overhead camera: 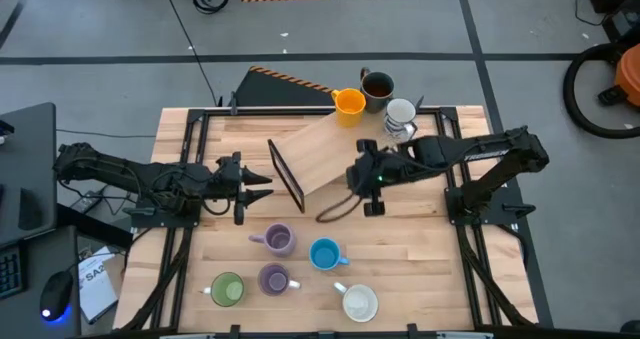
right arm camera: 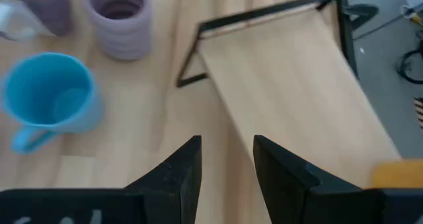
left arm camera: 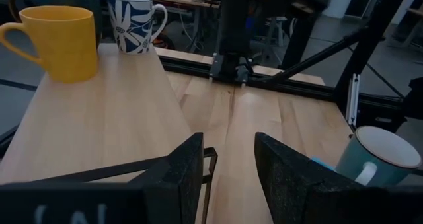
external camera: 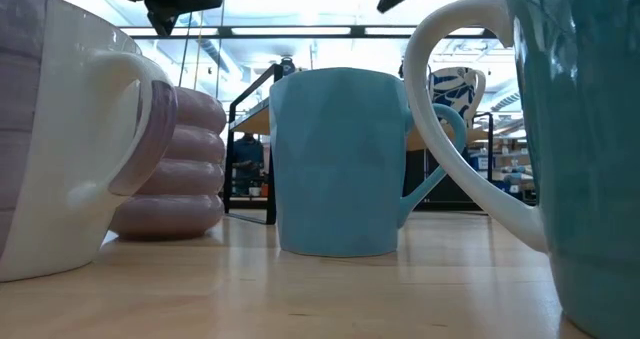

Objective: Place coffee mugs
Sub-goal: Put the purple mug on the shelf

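— So we see both arms poised over the surface (overhead camera: 420, 259), left end effector (overhead camera: 262, 187) and right end effector (overhead camera: 352, 189) parted, gripping nothing.

— Right, five mugs wait near us, like the blue mug (overhead camera: 325, 254); the orange mug (overhead camera: 349, 103) sits on the shelf (overhead camera: 320, 149). Only overhead shows that split; low view just crowds mugs.

We see a pale wooden table (overhead camera: 420, 269) on a black metal frame (overhead camera: 190, 129). A wooden shelf board (overhead camera: 325, 154) with black wire legs lies slanted near the table's far edge, towards the middle. Off the far edge, a yellow-and-black striped strip (overhead camera: 290, 81) lies on the grey floor (a black cable (overhead camera: 190, 39) runs past it). Beyond the right edge stands an orange vacuum (overhead camera: 615, 79).
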Robot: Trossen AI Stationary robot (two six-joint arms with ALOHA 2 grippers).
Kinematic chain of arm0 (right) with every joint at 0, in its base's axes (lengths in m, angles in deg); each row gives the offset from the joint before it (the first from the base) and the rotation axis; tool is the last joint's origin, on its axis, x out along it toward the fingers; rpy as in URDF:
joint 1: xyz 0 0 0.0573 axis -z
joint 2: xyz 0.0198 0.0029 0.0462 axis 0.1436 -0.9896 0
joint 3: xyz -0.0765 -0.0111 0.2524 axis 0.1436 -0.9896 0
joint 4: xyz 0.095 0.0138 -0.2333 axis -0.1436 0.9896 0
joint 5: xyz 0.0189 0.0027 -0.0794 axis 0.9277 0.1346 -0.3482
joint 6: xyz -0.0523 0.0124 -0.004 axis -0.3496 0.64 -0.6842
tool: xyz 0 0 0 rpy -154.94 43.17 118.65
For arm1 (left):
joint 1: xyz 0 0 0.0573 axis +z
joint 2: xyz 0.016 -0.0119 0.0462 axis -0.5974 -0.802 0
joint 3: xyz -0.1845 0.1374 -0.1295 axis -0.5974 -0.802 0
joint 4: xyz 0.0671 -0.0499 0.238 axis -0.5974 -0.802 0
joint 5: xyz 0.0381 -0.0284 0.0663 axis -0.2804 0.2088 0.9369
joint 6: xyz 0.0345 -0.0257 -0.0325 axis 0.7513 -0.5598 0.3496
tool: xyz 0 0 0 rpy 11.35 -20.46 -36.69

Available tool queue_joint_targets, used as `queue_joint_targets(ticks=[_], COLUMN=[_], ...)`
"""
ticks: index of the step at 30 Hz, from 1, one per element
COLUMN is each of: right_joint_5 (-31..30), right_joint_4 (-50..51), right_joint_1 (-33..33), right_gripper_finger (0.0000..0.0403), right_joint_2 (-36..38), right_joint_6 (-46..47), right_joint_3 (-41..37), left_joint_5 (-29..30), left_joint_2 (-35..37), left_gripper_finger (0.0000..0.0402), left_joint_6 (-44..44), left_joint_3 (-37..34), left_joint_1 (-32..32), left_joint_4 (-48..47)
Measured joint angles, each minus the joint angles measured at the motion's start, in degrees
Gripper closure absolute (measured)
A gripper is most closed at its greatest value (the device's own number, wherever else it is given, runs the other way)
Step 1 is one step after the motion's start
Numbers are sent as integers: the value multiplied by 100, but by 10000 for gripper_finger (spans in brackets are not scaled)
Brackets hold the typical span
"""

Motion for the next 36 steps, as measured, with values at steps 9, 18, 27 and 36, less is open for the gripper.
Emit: queue_joint_targets(ticks=[9, 18, 27, 36], right_joint_5=[-213, -640, -907, -1718], right_joint_4=[0, -20, -354, -725], right_joint_1=[-768, -1296, -1624, -1862], right_gripper_finger=[260, 260, 260, 261], right_joint_2=[0, -68, -66, -55], right_joint_6=[779, 1521, 1948, 2173], right_joint_3=[0, -135, -820, -1452], left_joint_5=[0, 62, -464, -911], left_joint_2=[-2, -41, -164, -589], left_gripper_finger=[260, 260, 260, 260], left_joint_6=[145, -13, -793, -1606], left_joint_3=[-2, 2, 78, 628], left_joint_1=[0, 4, 39, -68], left_joint_4=[2, 23, -691, -2081])
